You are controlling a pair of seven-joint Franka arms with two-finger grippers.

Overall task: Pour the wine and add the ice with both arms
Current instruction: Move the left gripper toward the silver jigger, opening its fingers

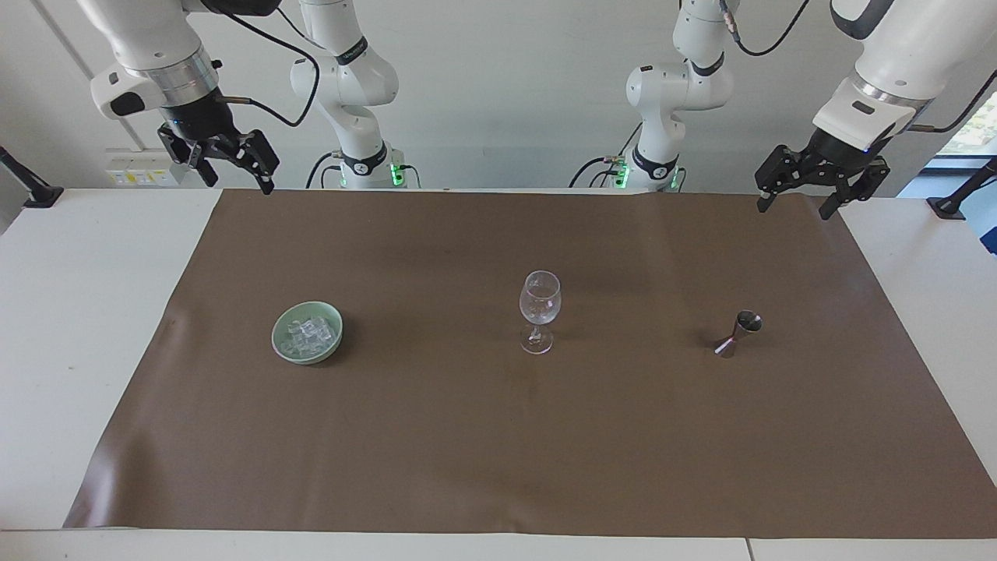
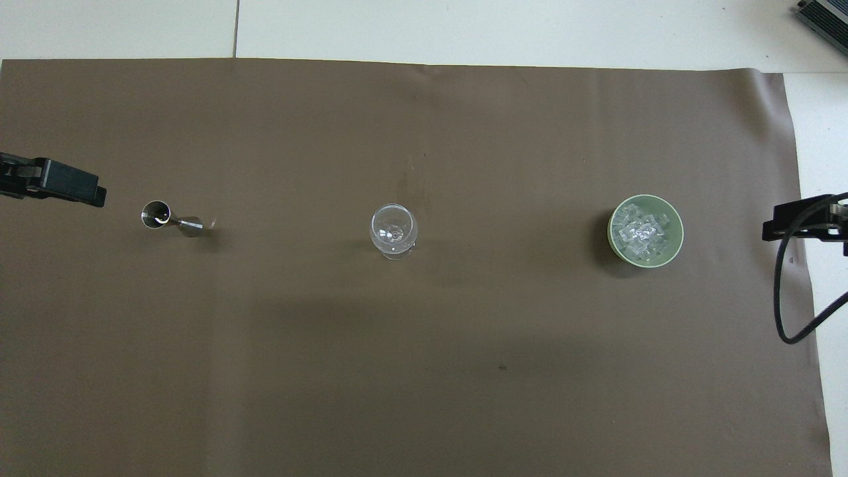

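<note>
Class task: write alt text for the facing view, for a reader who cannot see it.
A wine glass stands mid-mat on a brown mat, between a pale green bowl of ice toward the right arm's end and a metal jigger toward the left arm's end. The right gripper and left gripper hang open in the air, holding nothing.

White arms [image 1: 347, 74] (black cables, grippers)

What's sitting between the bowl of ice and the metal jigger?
Only the wine glass, upright between the green bowl of ice and the jigger; clearest overhead.
</note>
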